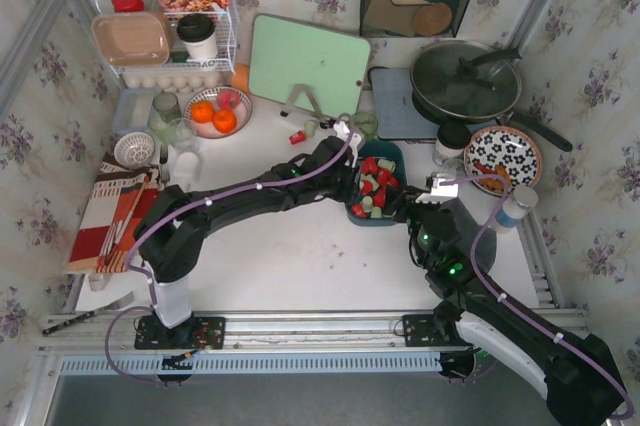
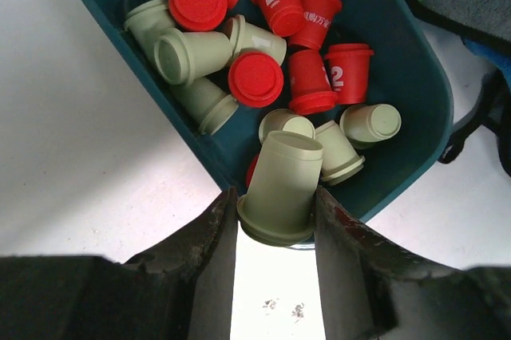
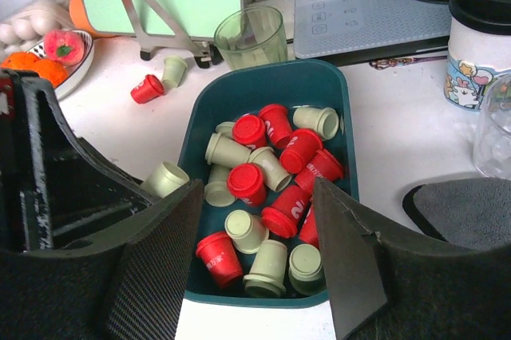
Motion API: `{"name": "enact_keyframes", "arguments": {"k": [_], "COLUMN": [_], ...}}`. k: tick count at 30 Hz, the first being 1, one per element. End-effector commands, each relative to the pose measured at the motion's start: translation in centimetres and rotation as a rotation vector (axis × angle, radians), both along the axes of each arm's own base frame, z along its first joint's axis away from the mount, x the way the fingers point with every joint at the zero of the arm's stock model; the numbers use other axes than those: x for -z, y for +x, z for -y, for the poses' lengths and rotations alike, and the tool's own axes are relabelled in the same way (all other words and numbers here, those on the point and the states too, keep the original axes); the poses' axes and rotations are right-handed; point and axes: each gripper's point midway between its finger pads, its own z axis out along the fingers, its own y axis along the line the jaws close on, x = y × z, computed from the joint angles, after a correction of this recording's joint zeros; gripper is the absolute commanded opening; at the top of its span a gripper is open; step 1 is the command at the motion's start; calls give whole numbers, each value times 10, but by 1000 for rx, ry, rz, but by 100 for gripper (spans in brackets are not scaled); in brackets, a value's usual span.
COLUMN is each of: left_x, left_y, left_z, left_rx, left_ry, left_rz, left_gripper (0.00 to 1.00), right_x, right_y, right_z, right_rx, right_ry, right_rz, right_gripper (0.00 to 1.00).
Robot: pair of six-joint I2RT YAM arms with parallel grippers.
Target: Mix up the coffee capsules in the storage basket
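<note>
Closest to the left wrist lens, the left claw [image 2: 275,200] pinches one pale green capsule [image 2: 281,184] between its two dark fingers. The pod's wide flanged end faces back toward the wrist and its narrower closed end points out at the basket's rim, so its long axis runs along the fingers.

On the white tabletop [image 1: 300,256] the storage basket [image 1: 380,220] sits between the two arms' ends. It is a dark teal bin with rounded corners, its long axis running away from the arm bases toward the back. The right claw [image 3: 257,188] hangs spread over the basket's near end, with nothing between its fingers.

Inside lie the coffee capsules [image 3: 246,182], red and pale green tapered pods jumbled together. Most are on their sides and point every way, and some red ones carry a white 2. A stray red capsule [image 3: 148,88] and a stray green capsule [image 3: 172,71] lie on the tabletop near a green glass cup [image 3: 251,37].
</note>
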Motion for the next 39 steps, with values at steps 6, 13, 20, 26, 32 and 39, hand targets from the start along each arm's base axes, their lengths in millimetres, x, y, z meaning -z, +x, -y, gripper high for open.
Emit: {"name": "enact_keyframes", "arguments": {"k": [6,13,20,26,32,39], "left_x": [9,-11,-46,-60,-65,-65], "left_y": [-4,-7,-8,-14,-29,-41], "left_z": [23,20,-21,-78,-144,-202], "left_rx": [-1,6,-69,-167,-299,-420], "left_ry": [-15,-37,-36,44,107,164], "left_rz": [21,88,212,305,362,417], "left_gripper": [47,54,54,59,59,64], "right_x": [-2,-1,4,19,34,31], "right_y": [1,1,4,11,19,41], "right_z": [3,3,-7,-31,-61,-94], "right_rx": [24,24,-19,-128,-259,-343], "right_ry": [17,15,-15,-84,-136,-170], "right_rz": [1,-3,-20,-87,-136,-206], "right_gripper": [65,65,65,65,65,64]}}
